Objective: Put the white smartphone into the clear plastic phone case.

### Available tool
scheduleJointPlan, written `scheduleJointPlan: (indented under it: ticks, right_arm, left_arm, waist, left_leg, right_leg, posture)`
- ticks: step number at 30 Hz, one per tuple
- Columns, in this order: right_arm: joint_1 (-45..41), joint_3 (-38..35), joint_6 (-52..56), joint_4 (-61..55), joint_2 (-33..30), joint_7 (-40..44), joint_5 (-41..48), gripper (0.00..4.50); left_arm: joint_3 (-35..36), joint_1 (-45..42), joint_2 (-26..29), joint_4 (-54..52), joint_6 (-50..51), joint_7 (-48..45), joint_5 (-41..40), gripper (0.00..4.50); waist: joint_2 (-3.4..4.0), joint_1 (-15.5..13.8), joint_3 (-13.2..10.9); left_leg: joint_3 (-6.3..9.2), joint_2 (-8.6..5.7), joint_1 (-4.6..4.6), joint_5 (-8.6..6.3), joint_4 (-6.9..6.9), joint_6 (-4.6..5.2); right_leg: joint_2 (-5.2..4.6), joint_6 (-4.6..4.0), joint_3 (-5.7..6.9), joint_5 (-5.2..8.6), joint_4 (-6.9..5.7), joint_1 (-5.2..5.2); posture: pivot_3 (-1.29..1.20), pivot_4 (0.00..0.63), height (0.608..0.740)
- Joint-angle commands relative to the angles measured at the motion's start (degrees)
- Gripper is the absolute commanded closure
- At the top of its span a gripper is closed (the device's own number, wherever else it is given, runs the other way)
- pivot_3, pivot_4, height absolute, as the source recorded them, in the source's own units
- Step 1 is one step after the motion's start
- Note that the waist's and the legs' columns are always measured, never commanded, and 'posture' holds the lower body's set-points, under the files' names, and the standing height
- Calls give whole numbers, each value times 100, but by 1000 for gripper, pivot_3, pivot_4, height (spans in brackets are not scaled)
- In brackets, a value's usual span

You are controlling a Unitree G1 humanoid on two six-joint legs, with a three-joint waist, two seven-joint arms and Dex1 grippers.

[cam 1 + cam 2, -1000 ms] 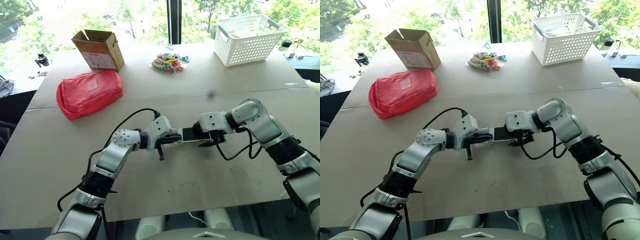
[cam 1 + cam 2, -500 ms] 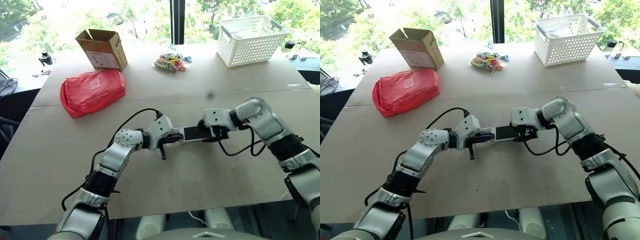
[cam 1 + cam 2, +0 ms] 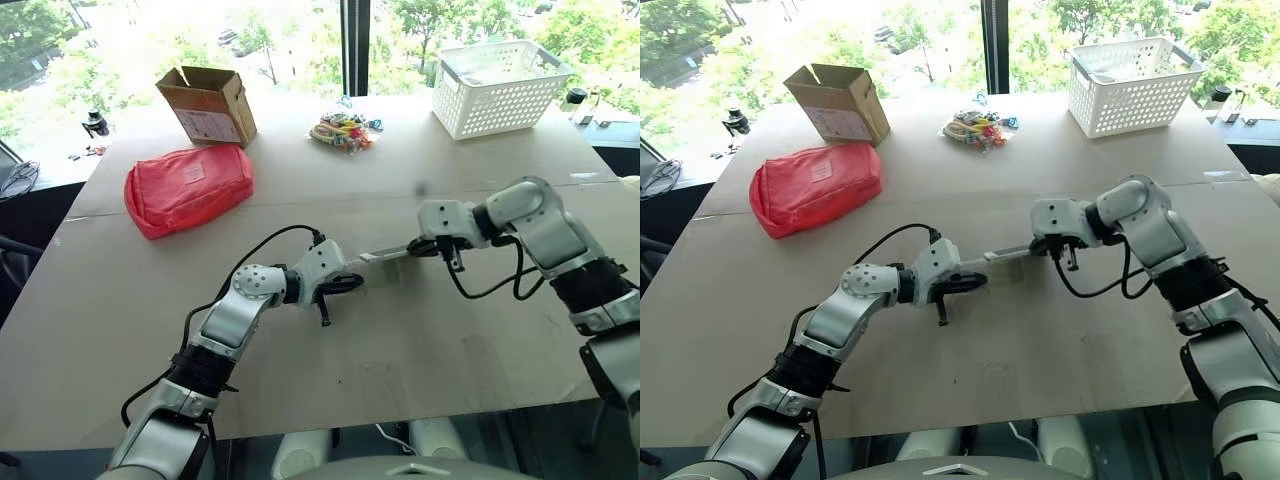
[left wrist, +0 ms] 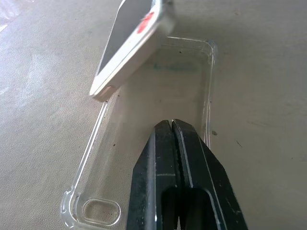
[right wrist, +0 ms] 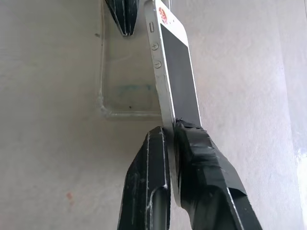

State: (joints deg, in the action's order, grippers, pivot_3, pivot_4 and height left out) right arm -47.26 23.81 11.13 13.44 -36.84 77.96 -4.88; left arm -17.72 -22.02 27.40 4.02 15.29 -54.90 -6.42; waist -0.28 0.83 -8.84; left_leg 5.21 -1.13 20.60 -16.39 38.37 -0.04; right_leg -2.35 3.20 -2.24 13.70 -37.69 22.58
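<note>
The white smartphone point(image 5: 175, 72) hangs tilted, one short end pinched in my right gripper point(image 5: 170, 125), which is shut on it. Its free end slopes down toward the clear plastic phone case point(image 4: 192, 81), which lies flat and open side up on the table. My left gripper point(image 4: 171, 122) is shut, and its tips rest inside the case's floor about midway along, near one long side. In the head view the smartphone point(image 3: 385, 254) bridges the gap between the left gripper point(image 3: 340, 284) and the right gripper point(image 3: 427, 246), at the middle of the table.
A red pouch point(image 3: 188, 188) and an open cardboard box point(image 3: 208, 100) sit at the back left. A pile of colourful small items point(image 3: 342, 130) lies at the back centre, a white basket point(image 3: 503, 88) at the back right. Black cables loop beside both wrists.
My right gripper has shut on the smartphone's end and drawn it up and to the right, so the phone now tilts above the case. The left gripper stays put.
</note>
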Motion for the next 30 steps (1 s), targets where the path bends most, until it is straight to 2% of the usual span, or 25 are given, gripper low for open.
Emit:
scheduleJointPlan:
  ticks: [1,7,11,16,24,30]
  right_arm:
    - [150,48,26,53,-50,5,-88,4467]
    - [334,100,125,-280,-97,83,-72,4467]
    - [492,166,186,-502,-225,248,-65,4467]
    - [633,258,226,-734,-296,318,-87,4467]
    - [717,119,19,-770,-39,-106,-130,4467]
    - [480,-303,17,-811,63,-338,47,4467]
  left_arm:
    - [-187,203,47,299,155,-65,166,4500]
    - [584,122,-81,-111,770,-277,-878,4500]
    - [951,62,236,-536,1299,-643,-1458,4500]
    - [1115,-190,534,-264,1278,-679,-1414,4500]
    - [870,-107,383,-372,1255,-609,-1327,4500]
    - [814,-66,325,-353,1178,-549,-1244,4500]
  waist:
    - [0,1,0]
    - [0,8,-1]
    - [-3,21,-12]
    - [-1,-11,-15]
    - [-3,24,-16]
    - [-5,82,-32]
  left_leg:
    - [2,0,0,0,0,0]
    - [7,0,3,0,-2,0]
    - [7,3,18,0,-6,0]
    - [16,2,30,0,-11,-1]
    - [13,-2,29,0,-20,-1]
    - [12,2,26,0,-21,-1]
  right_leg:
    - [0,0,0,0,0,0]
    - [0,0,1,0,-1,6]
    - [0,0,1,0,0,23]
    - [-3,0,13,1,20,23]
    - [-11,2,14,1,35,22]
    - [-6,1,11,0,25,24]
  posture:
    - [0,150,740]
    - [0,150,740]
    - [0,150,740]
    - [0,150,740]
    - [0,150,740]
    - [0,150,740]
